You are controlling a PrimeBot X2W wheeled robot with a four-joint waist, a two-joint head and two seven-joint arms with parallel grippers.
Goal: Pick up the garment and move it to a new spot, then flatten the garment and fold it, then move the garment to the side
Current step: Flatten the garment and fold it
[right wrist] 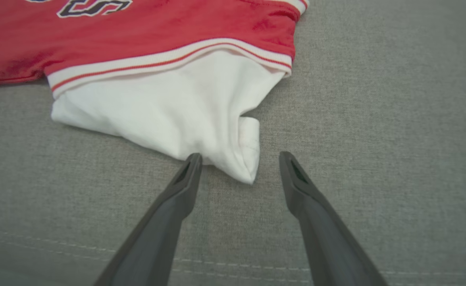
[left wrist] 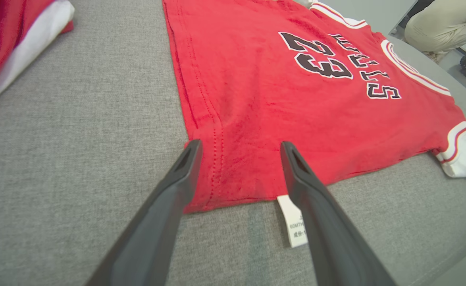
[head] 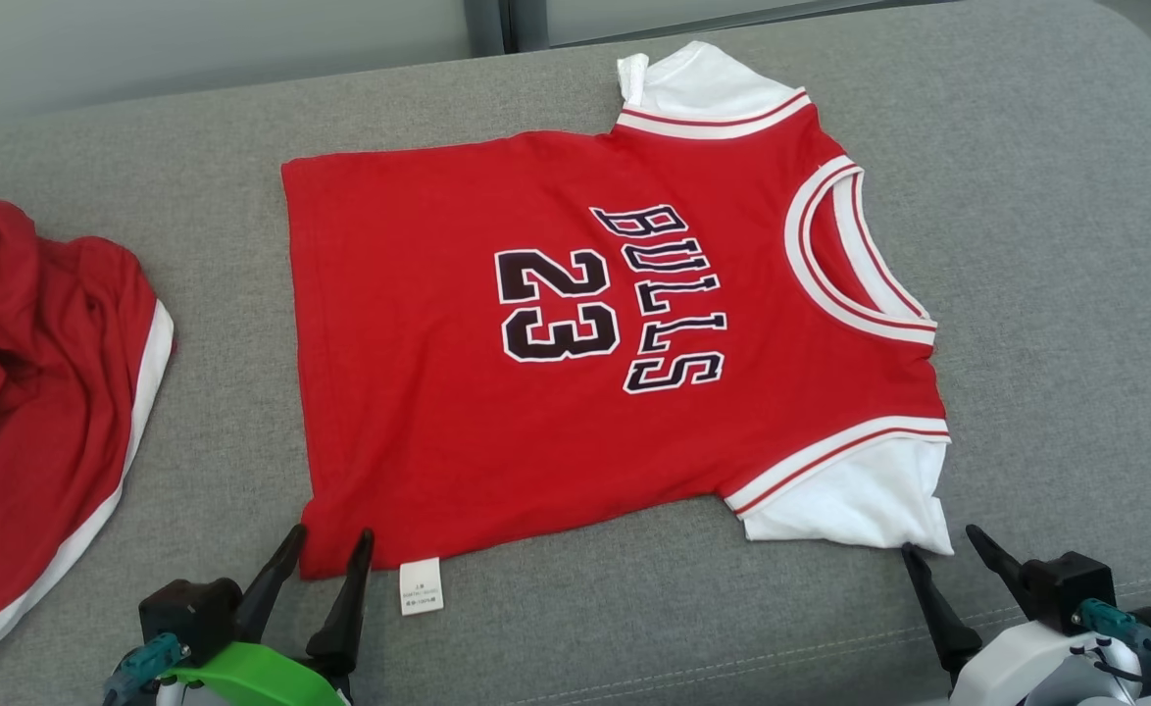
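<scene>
Red jersey lay spread flat, print up, on the grey cushion; relocation and flattening appeared done, while folding and the move aside were not yet begun. The left gripper, jaws wide, straddled the near hem corner. The right gripper, equally wide, stood at the tip of the white sleeve. Neither held cloth.

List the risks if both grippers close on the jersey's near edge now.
The left gripper straddles the jersey's hem corner, with the care tag beside one finger; it might pinch just the tag or one layer.
Only the folded tip of the white sleeve lies between the right gripper's open fingers, so that grip may slip.
A second red garment lies at the left; sliding the jersey there could snag it.
</scene>
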